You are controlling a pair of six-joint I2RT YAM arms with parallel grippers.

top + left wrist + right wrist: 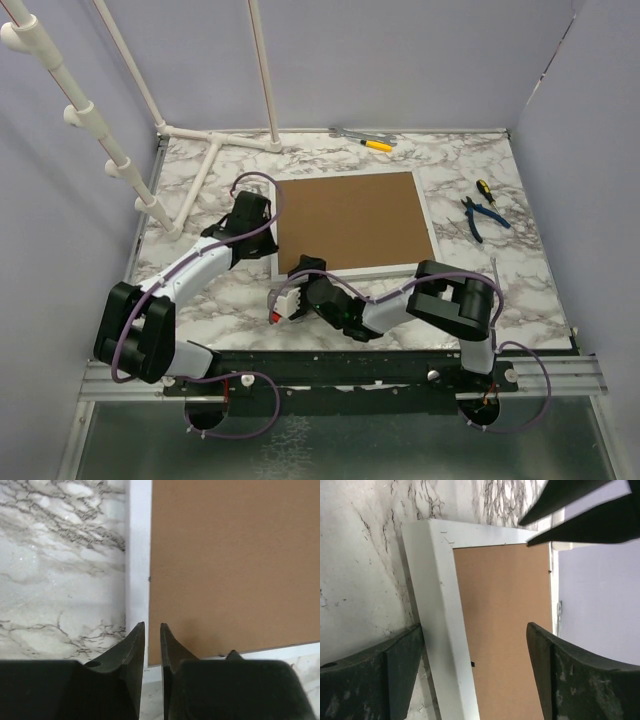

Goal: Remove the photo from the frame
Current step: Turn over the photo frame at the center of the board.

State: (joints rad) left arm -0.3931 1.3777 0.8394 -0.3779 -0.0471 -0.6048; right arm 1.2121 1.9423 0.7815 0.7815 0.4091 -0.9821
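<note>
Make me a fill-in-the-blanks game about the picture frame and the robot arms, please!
1. The frame lies with its ___ back facing up.
2. The right gripper has its jaws ___, not shut, one on each side of the frame's white edge.
3. The pliers on the table have ___ handles.
Missing words: brown; open; blue.
</note>
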